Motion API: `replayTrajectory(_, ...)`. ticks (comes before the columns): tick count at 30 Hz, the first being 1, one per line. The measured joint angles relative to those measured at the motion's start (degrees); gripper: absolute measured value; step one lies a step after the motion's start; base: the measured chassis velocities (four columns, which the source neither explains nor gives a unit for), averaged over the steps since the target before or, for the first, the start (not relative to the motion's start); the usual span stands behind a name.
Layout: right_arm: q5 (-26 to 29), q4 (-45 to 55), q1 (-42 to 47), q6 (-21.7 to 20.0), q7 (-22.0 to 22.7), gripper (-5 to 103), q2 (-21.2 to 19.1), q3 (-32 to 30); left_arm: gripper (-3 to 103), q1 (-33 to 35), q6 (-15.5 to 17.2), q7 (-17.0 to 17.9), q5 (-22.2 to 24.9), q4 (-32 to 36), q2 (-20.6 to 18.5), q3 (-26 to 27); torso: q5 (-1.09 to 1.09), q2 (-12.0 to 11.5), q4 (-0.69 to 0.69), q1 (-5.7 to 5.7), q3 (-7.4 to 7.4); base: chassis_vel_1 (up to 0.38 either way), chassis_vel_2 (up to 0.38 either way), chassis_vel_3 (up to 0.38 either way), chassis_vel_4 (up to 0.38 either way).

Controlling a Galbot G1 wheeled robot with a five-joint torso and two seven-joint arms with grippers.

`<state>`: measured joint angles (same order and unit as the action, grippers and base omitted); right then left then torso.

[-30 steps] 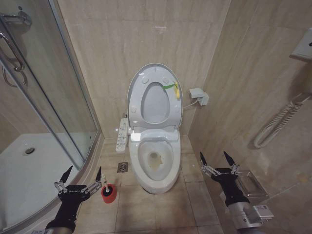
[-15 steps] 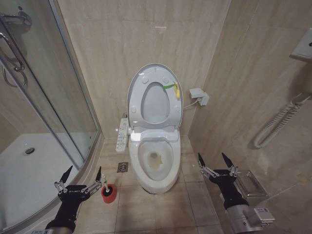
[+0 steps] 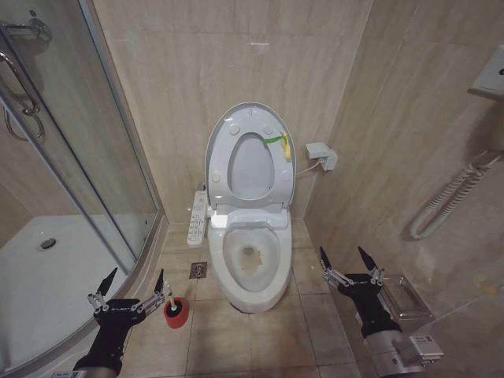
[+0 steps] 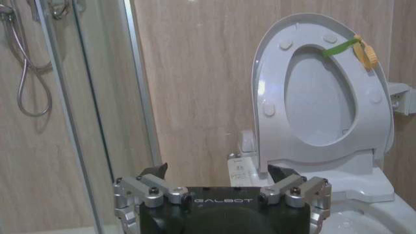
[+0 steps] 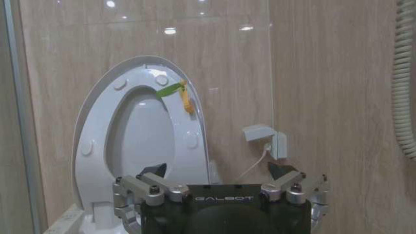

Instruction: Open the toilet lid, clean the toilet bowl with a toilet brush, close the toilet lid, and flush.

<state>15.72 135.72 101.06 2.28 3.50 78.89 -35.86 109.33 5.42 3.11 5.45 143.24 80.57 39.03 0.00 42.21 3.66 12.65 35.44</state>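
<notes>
The toilet lid stands upright against the back wall with the ring seat raised in front of it; a green and yellow strap hangs on the seat. Below it the toilet bowl lies uncovered, with a long white button panel at its side. The toilet brush stands in its red cup on the floor left of the bowl. My left gripper hovers open just left of the brush. My right gripper is open to the right of the bowl, empty. The lid and left gripper also appear in the left wrist view, and the lid and right gripper in the right wrist view.
A curved glass shower enclosure fills the left side. A floor drain sits between brush and bowl. A wall box with a cable is right of the lid, and a coiled hose and a small rack are on the right wall.
My right gripper has drifted slightly left and down, then held still. The left gripper, brush and lid are unchanged.
</notes>
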Motion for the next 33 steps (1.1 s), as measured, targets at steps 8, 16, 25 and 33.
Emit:
replayTrajectory(8,0.01,-0.03,-0.03,0.0,0.03,100,-0.01,0.0,100,0.0,0.0,0.0,0.0,0.0,0.0,0.0,0.0,0.0,0.0,0.0,0.0,0.0,0.0,0.0,0.0)
replayTrajectory(16,0.01,-0.06,-0.05,0.01,0.07,100,-0.02,0.0,100,0.0,0.0,0.0,0.0,0.0,0.0,0.0,0.0,0.0,0.0,0.0,0.0,0.0,0.0,0.0,0.0)
replayTrajectory(25,0.01,-0.09,-0.05,0.01,0.07,100,-0.02,0.0,100,0.0,0.0,0.0,0.0,0.0,0.0,0.0,0.0,0.0,0.0,0.0,0.0,0.0,0.0,0.0,0.0)
replayTrajectory(33,0.02,-0.09,-0.05,0.01,0.07,100,-0.02,0.0,100,0.0,0.0,0.0,0.0,0.0,0.0,0.0,0.0,0.0,0.0,0.0,0.0,0.0,0.0,0.0,0.0)
